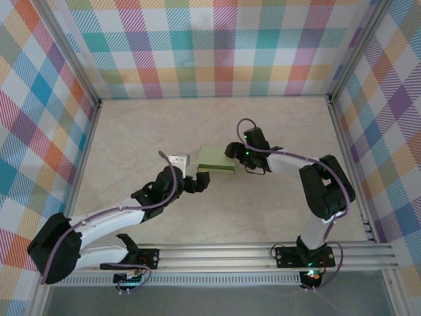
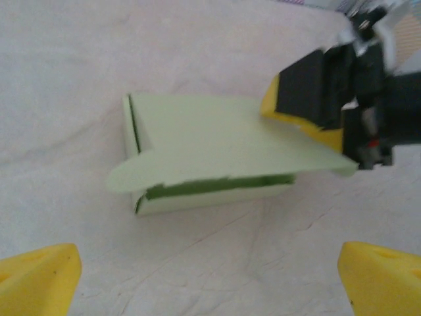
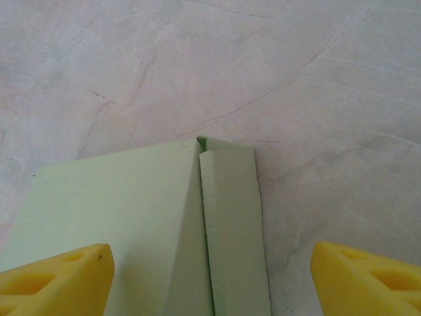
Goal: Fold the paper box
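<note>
The paper box [image 1: 217,160], pale sage-green card, lies flat near the middle of the counter [image 1: 145,125], its curved-edged top flap standing slightly ajar.

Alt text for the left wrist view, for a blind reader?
A pale green paper box lies partly folded on a whitish marbled table, its top flap raised above a dark gap along the near edge. The right tool sits at the box's far right corner. The left tool is open, its yellow fingertips clear of the box.
</note>
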You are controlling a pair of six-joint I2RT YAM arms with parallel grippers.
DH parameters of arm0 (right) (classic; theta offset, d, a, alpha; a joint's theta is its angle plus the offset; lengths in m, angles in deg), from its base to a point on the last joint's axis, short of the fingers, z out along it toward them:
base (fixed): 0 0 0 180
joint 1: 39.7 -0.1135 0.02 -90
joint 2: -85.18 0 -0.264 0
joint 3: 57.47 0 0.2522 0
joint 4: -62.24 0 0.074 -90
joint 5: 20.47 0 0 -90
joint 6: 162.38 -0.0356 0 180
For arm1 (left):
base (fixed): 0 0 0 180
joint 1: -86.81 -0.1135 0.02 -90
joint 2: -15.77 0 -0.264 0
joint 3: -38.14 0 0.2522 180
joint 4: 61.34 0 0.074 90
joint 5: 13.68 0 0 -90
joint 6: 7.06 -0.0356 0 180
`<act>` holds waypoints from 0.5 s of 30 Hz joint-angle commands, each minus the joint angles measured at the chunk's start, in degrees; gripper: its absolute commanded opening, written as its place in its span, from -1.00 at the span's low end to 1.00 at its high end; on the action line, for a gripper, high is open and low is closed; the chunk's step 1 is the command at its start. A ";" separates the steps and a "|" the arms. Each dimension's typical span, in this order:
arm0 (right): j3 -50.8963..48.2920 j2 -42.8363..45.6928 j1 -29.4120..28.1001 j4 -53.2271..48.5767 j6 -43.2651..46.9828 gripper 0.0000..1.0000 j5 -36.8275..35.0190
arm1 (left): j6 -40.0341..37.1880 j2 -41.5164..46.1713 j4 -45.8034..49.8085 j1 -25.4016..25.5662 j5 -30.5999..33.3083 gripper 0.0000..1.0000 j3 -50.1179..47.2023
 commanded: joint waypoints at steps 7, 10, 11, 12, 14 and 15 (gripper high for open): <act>-0.17 -0.09 -0.17 1.57 1.33 0.56 2.55 | 7.36 -11.69 14.29 -8.45 -2.01 1.00 17.65; -0.49 0.11 -0.17 1.89 1.75 0.56 3.24 | 9.20 -17.42 17.11 -12.27 -6.34 1.00 23.51; -0.50 0.03 -0.16 1.98 1.99 0.57 3.46 | 9.11 -19.04 17.54 -13.20 -8.02 1.00 24.97; -0.50 -0.01 -0.20 2.09 2.10 0.57 3.73 | 8.82 -21.12 17.82 -14.22 -10.53 1.00 26.62; -0.41 0.02 -0.16 2.33 2.38 0.57 4.42 | 8.60 -24.85 19.00 -15.77 -14.19 0.94 29.38; -0.33 0.01 -0.16 2.34 2.52 0.57 4.76 | 8.11 -26.68 19.30 -16.35 -15.80 0.88 30.53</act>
